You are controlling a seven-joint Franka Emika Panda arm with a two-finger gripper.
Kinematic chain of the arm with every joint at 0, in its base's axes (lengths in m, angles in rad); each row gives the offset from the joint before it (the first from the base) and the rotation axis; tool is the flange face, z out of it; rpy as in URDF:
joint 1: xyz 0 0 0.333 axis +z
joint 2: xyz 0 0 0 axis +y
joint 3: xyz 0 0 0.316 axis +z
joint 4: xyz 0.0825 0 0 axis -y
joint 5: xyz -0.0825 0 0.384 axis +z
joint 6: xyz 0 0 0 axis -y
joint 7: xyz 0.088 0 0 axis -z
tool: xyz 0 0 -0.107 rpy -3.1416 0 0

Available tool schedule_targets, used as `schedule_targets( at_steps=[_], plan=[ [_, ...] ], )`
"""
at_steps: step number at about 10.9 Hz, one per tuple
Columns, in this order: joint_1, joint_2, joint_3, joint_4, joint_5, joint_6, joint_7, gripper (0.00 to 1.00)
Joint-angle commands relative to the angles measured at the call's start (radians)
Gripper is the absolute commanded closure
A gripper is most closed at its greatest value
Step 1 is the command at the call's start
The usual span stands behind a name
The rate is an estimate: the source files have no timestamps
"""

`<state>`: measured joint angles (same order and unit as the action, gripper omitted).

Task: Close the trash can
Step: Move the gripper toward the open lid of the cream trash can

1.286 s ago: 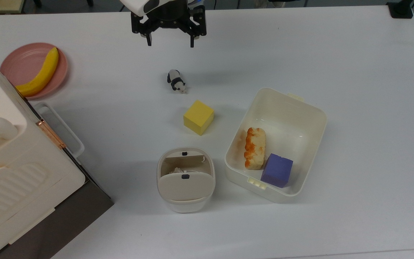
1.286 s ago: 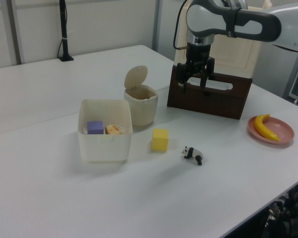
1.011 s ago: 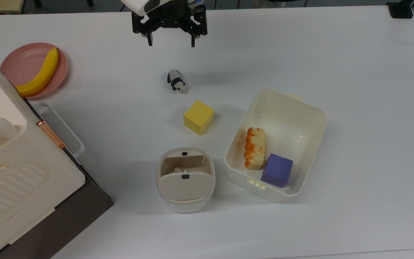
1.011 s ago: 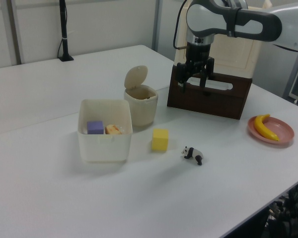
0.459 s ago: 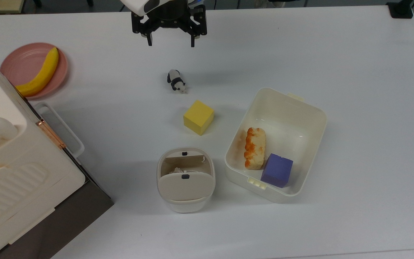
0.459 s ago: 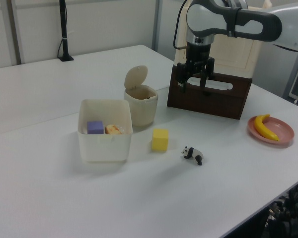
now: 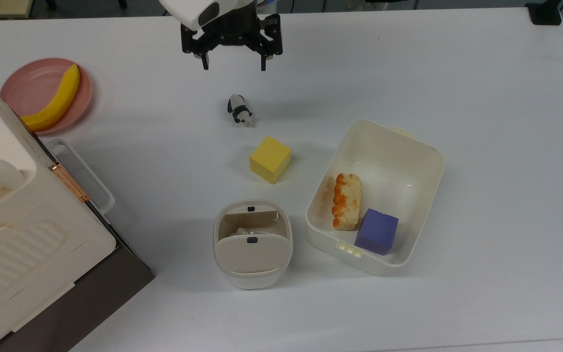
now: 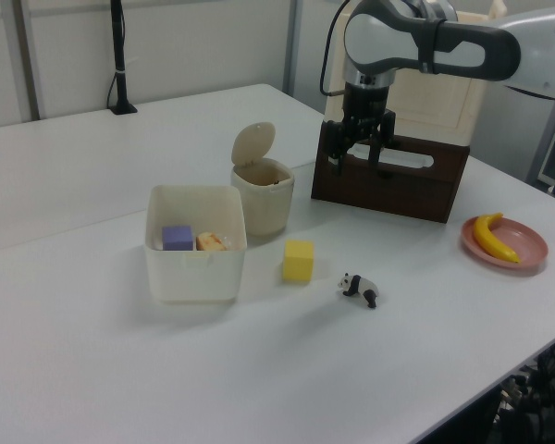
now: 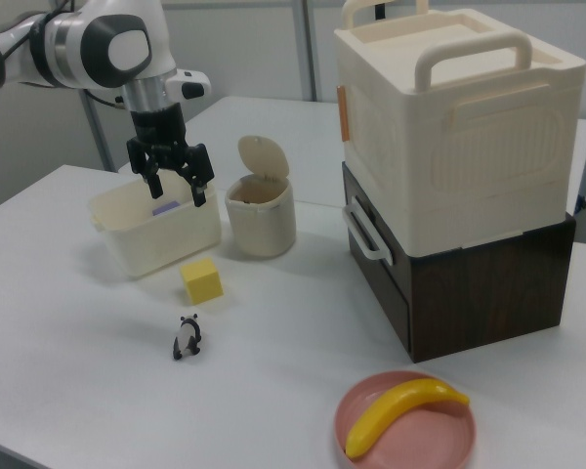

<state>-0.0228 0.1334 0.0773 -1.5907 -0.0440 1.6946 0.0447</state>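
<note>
The trash can [image 7: 252,279] is a small white rounded bin near the front of the top view, with its beige lid [image 7: 253,253] hinged up and a small black button on it. In the left view the trash can [image 8: 264,202] stands behind the tub with its lid [image 8: 252,144] upright; in the right view the trash can [image 9: 261,223] has its lid [image 9: 262,156] raised too. My gripper [image 7: 234,66] hangs open and empty, high over the far side of the table beyond the panda. The gripper [image 8: 356,168] is well apart from the bin, as is the gripper [image 9: 178,197] in the right view.
A toy panda [image 7: 240,111] and a yellow cube [image 7: 270,159] lie between gripper and bin. A cream tub [image 7: 428,161] holds a bread piece and a purple cube. A pink plate [image 7: 22,83] carries a banana. A large cream case [image 7: 17,220] sits on a dark drawer unit.
The gripper has shifted slightly toward the panda and bin, still open. The trash can lid stays up and nothing else has moved.
</note>
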Motion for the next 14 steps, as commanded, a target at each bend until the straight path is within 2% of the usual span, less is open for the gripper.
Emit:
schedule_targets(
  at_steps=[1, 6, 7, 8, 10, 11, 13, 14],
  plan=[
    [0.003, 0.000, 0.006, -0.032, -0.002, 0.030, -0.040, 0.00],
    [0.011, 0.034, 0.012, -0.048, -0.004, 0.057, -0.115, 0.00],
    [0.014, 0.037, 0.012, -0.046, -0.004, 0.085, -0.106, 0.04],
    [0.012, 0.043, 0.012, -0.040, 0.000, 0.155, -0.103, 0.12],
    [0.011, 0.043, 0.007, -0.034, 0.015, 0.329, -0.105, 0.35],
    [0.011, 0.046, 0.007, -0.005, 0.015, 0.397, -0.103, 0.43],
    [0.014, 0.090, 0.004, 0.018, 0.009, 0.581, -0.095, 0.66],
    [0.018, 0.124, 0.004, 0.029, 0.001, 0.670, -0.079, 0.70]
  ],
)
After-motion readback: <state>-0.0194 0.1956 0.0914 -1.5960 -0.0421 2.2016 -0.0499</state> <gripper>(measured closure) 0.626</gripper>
